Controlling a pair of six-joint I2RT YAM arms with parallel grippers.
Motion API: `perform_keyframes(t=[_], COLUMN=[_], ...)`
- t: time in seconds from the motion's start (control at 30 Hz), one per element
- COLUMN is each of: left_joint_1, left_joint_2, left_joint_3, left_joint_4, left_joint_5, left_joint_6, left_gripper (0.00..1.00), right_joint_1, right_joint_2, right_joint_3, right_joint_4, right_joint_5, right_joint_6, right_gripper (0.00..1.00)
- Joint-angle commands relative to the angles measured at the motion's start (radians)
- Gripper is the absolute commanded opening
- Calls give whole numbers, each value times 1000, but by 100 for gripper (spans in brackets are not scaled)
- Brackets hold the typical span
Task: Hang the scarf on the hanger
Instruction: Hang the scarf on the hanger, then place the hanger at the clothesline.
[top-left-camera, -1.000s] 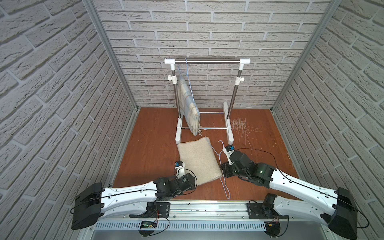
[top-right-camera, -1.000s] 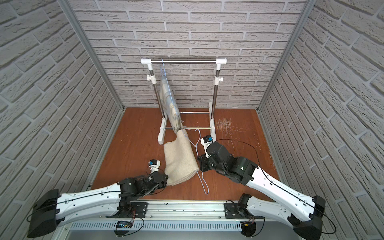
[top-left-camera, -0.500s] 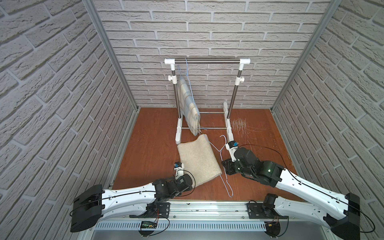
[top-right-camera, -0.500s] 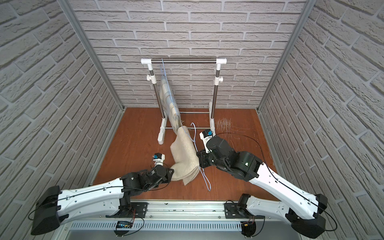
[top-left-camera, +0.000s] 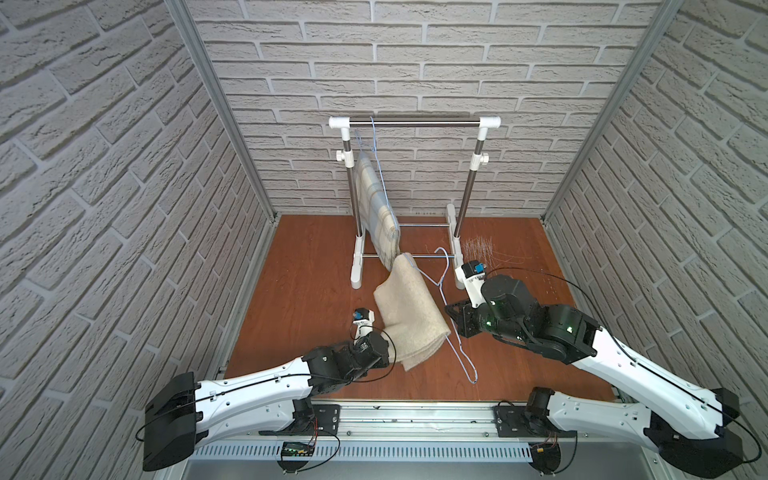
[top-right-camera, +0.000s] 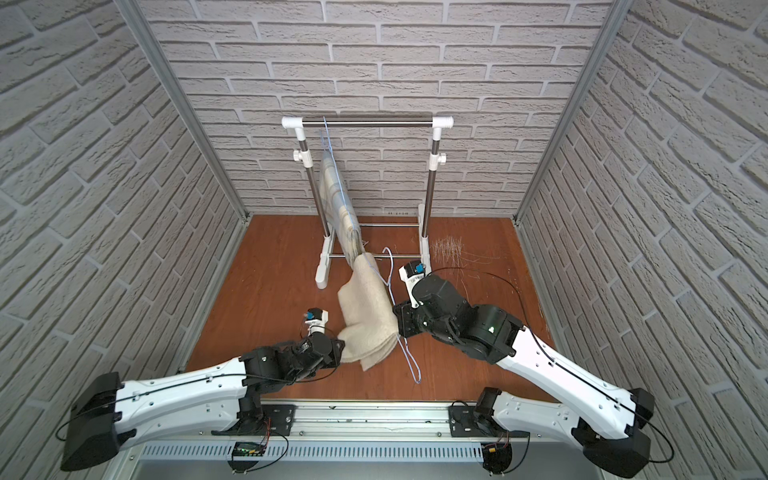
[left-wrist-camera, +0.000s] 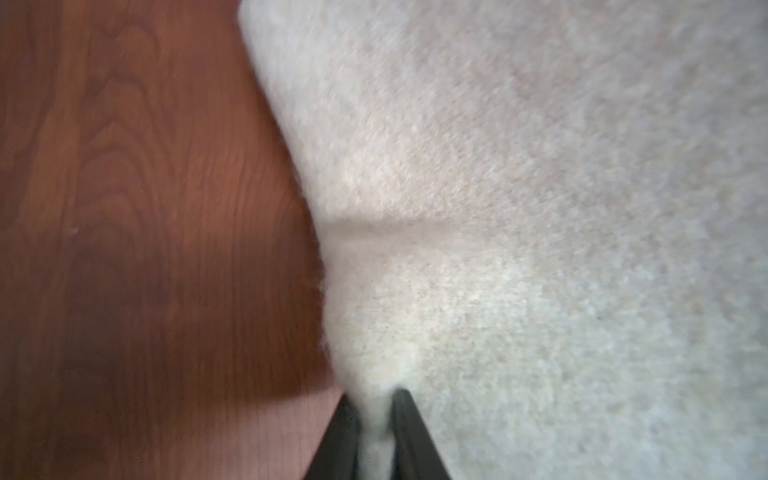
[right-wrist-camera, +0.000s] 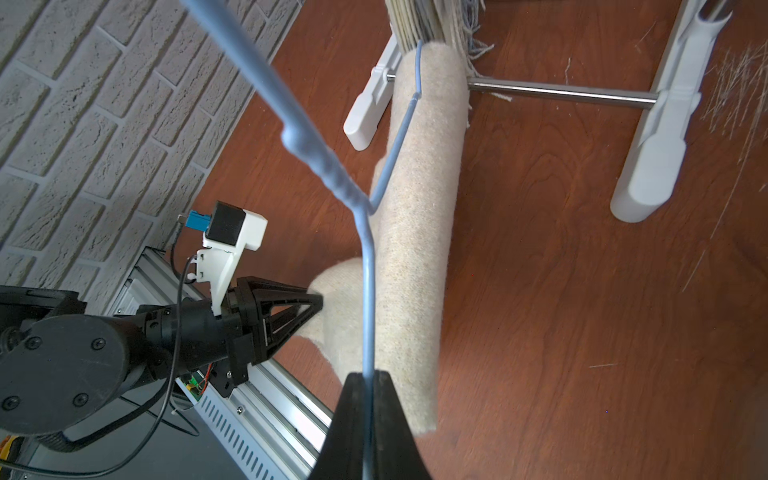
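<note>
A beige fluffy scarf (top-left-camera: 409, 309) (top-right-camera: 365, 309) hangs folded over the bottom bar of a light-blue wire hanger (top-left-camera: 444, 286) (top-right-camera: 390, 286), its far end lifted off the floor near the rack's foot. In the right wrist view my right gripper (right-wrist-camera: 368, 379) is shut on the hanger (right-wrist-camera: 368, 291) wire, beside the scarf (right-wrist-camera: 415, 232). My left gripper (left-wrist-camera: 374, 399) is shut on the scarf's near edge (left-wrist-camera: 498, 208); in both top views its fingers (top-left-camera: 386, 337) (top-right-camera: 338, 348) vanish into the cloth.
A white and steel clothes rack (top-left-camera: 415, 122) (top-right-camera: 365, 122) stands at the back wall. A plaid scarf (top-left-camera: 376, 212) on another blue hanger hangs from it. Brick walls close in three sides. Pale scratches (top-left-camera: 478, 247) mark the wooden floor right of the rack.
The scarf lay flat on the floor; now its far end rides up on the hanger, which the right gripper has raised. The left gripper closed on the scarf's near edge and bunched it.
</note>
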Motion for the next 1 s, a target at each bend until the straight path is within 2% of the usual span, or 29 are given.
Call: perform_keyframes(t=[0.0, 0.07, 0.13, 0.43, 0.97], left_joint_1=[10, 14, 23, 61, 125], left_joint_2=[17, 21, 23, 14, 39], left_joint_3=[85, 126, 159, 191, 260], left_joint_4=[3, -11, -22, -25, 39], left_joint_5=[-27, -33, -28, -12, 46], left_joint_6=[89, 112, 133, 155, 221], left_gripper=[42, 53, 55, 56, 54], right_joint_1=[17, 22, 24, 26, 50], right_joint_2=[19, 26, 29, 26, 22], right_joint_3=[109, 152, 186, 211, 215], right_joint_4=[-52, -79, -96, -27, 36], right_joint_5=[57, 83, 111, 184, 231], right_joint_6=[-36, -46, -56, -96, -114], right_gripper=[3, 3, 3, 3, 3])
